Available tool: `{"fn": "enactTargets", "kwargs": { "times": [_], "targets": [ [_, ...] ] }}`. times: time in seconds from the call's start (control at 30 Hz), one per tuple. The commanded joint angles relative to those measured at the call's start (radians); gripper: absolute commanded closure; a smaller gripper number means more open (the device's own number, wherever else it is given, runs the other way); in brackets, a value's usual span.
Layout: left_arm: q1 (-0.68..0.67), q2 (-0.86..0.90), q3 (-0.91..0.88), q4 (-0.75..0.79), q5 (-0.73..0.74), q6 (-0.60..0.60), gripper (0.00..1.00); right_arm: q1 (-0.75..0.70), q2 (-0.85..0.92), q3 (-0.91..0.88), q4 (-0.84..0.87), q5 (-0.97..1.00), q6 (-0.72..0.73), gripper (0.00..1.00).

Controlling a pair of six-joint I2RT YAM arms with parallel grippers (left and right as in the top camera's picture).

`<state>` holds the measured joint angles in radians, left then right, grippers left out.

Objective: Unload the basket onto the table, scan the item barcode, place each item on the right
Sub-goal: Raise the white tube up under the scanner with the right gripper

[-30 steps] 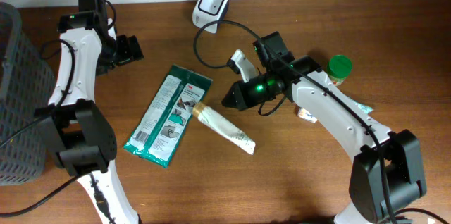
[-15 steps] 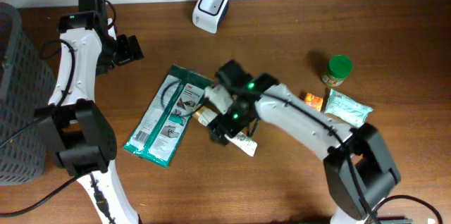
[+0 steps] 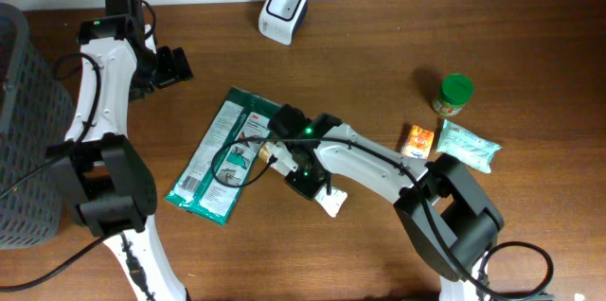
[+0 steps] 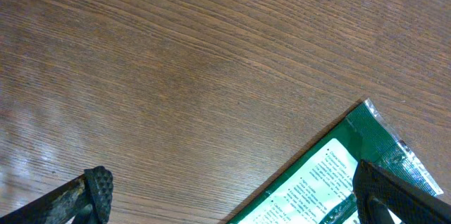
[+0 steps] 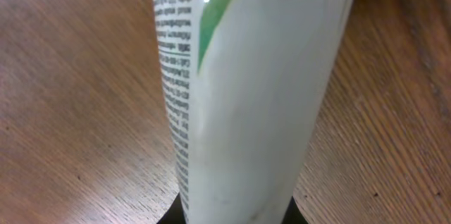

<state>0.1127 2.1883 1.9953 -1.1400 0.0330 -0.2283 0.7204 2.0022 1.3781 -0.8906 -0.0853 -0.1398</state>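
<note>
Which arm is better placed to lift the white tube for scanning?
Right. The right tool is closed on the tube at mid-table, which fills its wrist view. The left tool hangs open at the far left, beyond the green packet, away from the tube.

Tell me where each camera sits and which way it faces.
Overhead: above the table, looking straight down; both arms, pouch, tube.
Left wrist: on the left arm, facing down at wood and a pouch corner; open left tool at the lower corners.
Right wrist: on the right arm, close up on the tube; right tool barely shows at the bottom edge.
Shared: overhead and left wrist both see the pouch.
</note>
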Motion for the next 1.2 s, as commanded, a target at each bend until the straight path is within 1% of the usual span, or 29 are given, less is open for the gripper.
{"fn": "enactTargets", "kwargs": {
  "times": [0.0, 0.1, 0.2, 0.27, 0.33, 0.47, 0.63, 0.67, 0.7, 0.73, 0.77, 0.83, 0.93, 0.97, 1.03, 1.07, 1.17],
  "targets": [
    [0.002, 0.007, 0.014, 0.002, -0.006, -0.001, 0.01, -0.078, -0.027, 0.045, -0.011, -0.122, 0.074, 0.96],
    [0.002, 0.007, 0.014, 0.001, -0.006, -0.002, 0.00, -0.168, -0.066, 0.110, -0.012, -0.406, 0.075, 0.96],
    [0.002, 0.007, 0.014, 0.002, -0.006, -0.002, 0.00, -0.245, -0.076, 0.190, -0.034, -0.622, 0.132, 0.96],
    [0.002, 0.007, 0.014, 0.002, -0.006, -0.002, 0.01, -0.280, -0.076, 0.233, -0.037, -0.727, 0.155, 0.96],
    [0.002, 0.007, 0.014, 0.002, -0.006, -0.002, 0.00, -0.311, -0.076, 0.287, -0.026, -0.785, 0.219, 0.96],
    [0.002, 0.007, 0.014, 0.002, -0.006, -0.002, 0.01, -0.335, -0.076, 0.398, 0.085, -0.876, 0.360, 0.96],
    [0.002, 0.007, 0.014, 0.002, -0.006, -0.002, 0.00, -0.335, -0.076, 0.443, 0.198, -0.875, 0.381, 0.96],
    [0.002, 0.007, 0.014, 0.002, -0.006, -0.002, 0.01, -0.335, -0.075, 0.443, 0.214, -0.862, 0.381, 0.96],
    [0.002, 0.007, 0.014, 0.002, -0.006, -0.002, 0.01, -0.335, -0.075, 0.443, 0.221, -0.788, 0.381, 0.96],
    [0.002, 0.007, 0.014, 0.002, -0.006, -0.002, 0.00, -0.334, -0.075, 0.443, 0.222, -0.677, 0.376, 0.96],
    [0.002, 0.007, 0.014, 0.002, -0.006, -0.001, 0.00, -0.332, -0.074, 0.443, 0.226, -0.516, 0.368, 0.96],
    [0.002, 0.007, 0.014, 0.002, -0.006, -0.002, 0.00, -0.315, -0.061, 0.443, 0.261, -0.202, 0.293, 0.96],
    [0.002, 0.007, 0.014, 0.002, -0.006, -0.002, 0.00, -0.294, -0.019, 0.443, 0.376, 0.106, 0.195, 0.96],
    [0.002, 0.007, 0.014, 0.002, -0.006, -0.002, 0.00, -0.293, 0.000, 0.443, 0.431, 0.171, 0.186, 0.96],
    [0.002, 0.007, 0.014, 0.002, -0.006, -0.002, 0.01, -0.293, 0.034, 0.473, 0.498, 0.219, 0.146, 0.96],
    [0.002, 0.007, 0.014, 0.002, -0.006, -0.002, 0.01, -0.293, 0.051, 0.503, 0.502, 0.237, 0.131, 0.96],
    [0.002, 0.007, 0.014, 0.002, -0.006, -0.002, 0.01, -0.275, 0.161, 0.678, 0.471, 0.338, 0.005, 0.96]
  ]
}}
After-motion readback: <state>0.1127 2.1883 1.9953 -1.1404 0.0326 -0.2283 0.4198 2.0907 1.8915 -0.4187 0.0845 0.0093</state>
